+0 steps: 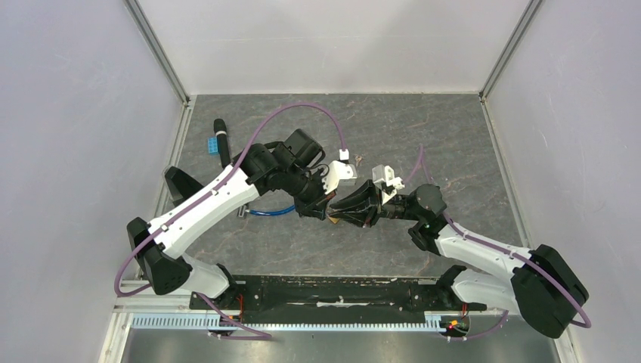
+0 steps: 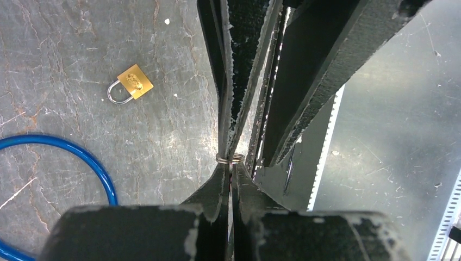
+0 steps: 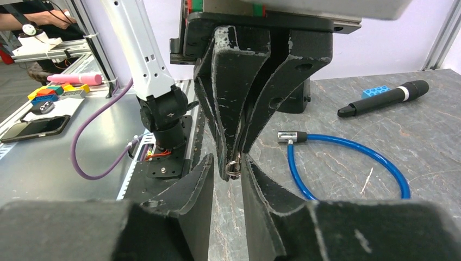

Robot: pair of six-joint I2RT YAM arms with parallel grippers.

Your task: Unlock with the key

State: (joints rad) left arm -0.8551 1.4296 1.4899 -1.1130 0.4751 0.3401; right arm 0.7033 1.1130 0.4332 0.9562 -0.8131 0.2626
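**Overhead view:** the left gripper [image 1: 331, 215] and right gripper [image 1: 342, 213] meet tip to tip above the middle of the table [image 1: 453, 151].

**Left wrist view:** the left jaws are pressed together, pinching the key ring [image 2: 230, 158]. The key's blade is hidden. The padlock [image 2: 130, 84] lies well apart on the table, near a blue cable [image 2: 81, 155].

**Right wrist view:** the right jaws are spread, flanking the ring without touching it.

**Risk, as judged:** if the right jaws clamp the left's tips rather than the ring, the key could drop.

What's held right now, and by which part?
Left gripper pinches a small metal ring by one edge; the rest sticks out past the tips. Right gripper flanks it, open, not gripping.
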